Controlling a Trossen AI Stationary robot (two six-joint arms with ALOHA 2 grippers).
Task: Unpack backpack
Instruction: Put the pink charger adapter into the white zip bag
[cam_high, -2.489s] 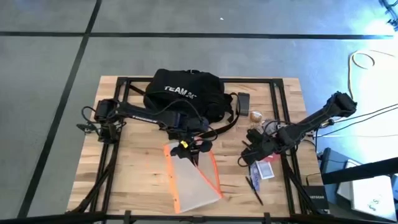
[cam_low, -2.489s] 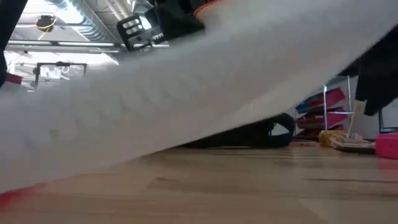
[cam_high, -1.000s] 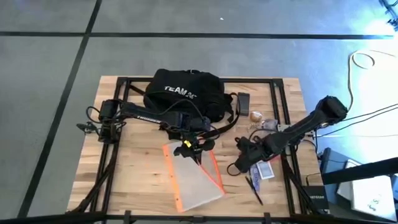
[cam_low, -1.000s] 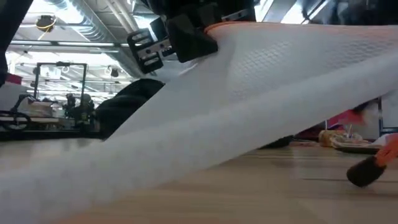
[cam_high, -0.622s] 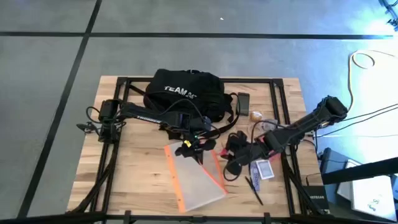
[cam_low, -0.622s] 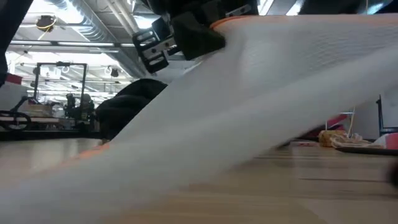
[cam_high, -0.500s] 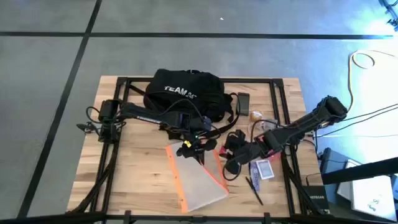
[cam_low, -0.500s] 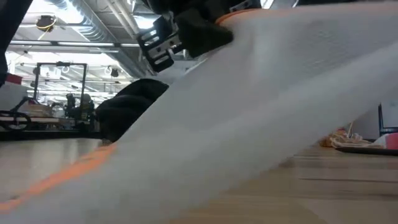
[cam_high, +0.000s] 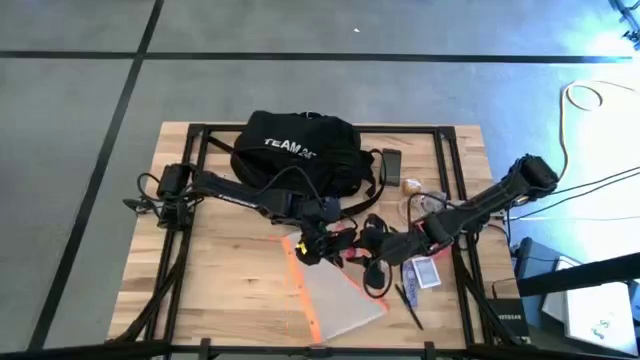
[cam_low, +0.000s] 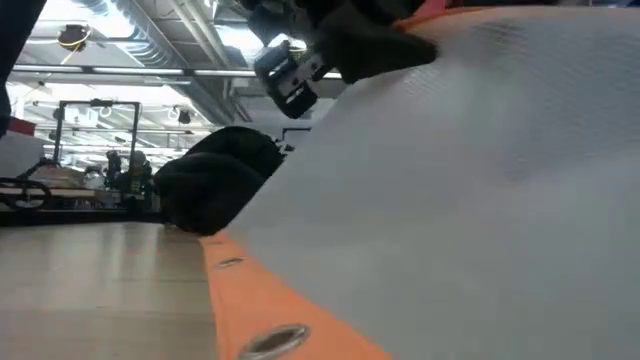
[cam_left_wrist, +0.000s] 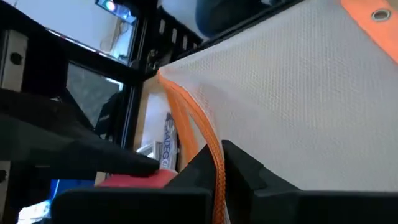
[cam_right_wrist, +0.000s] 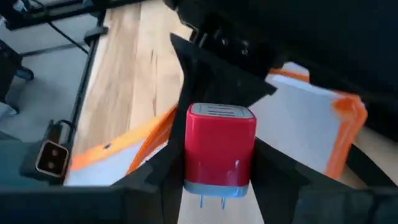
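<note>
The black backpack (cam_high: 295, 148) with white lettering lies at the table's far middle, resting on its back. In front of it, my left gripper (cam_high: 318, 240) is shut on a translucent pouch with orange trim (cam_high: 338, 290). The pouch slopes down from the gripper toward the near edge and fills most of the low view (cam_low: 470, 200). My right gripper (cam_high: 360, 256) reaches in from the right, close beside the left one. It is shut on a red charger block (cam_right_wrist: 220, 152). My left gripper pinches the pouch's orange-trimmed upper edge (cam_left_wrist: 217, 182) between its two fingers, which lie across the trim. That edge is lifted, and the pouch slants down with its lower end (cam_high: 350, 315) on the table. My right gripper pinches the red charger's two opposite sides (cam_right_wrist: 190, 155) between its fingers. The charger's metal prongs (cam_right_wrist: 214, 200) point down toward the table. It is held clear of the table, right beside the pouch's raised edge.
Small items lie at the table's right: a card box (cam_high: 426, 272), a dark pen (cam_high: 410, 306), a black flat device (cam_high: 392, 164) and a snack wrapper (cam_high: 424, 199). The table's left half (cam_high: 215, 270) is bare wood.
My left gripper has carried the pouch's raised edge toward the table's right, and the whole pouch has slid right with it. My right gripper, holding the red charger, has moved left to the pouch's raised edge.
</note>
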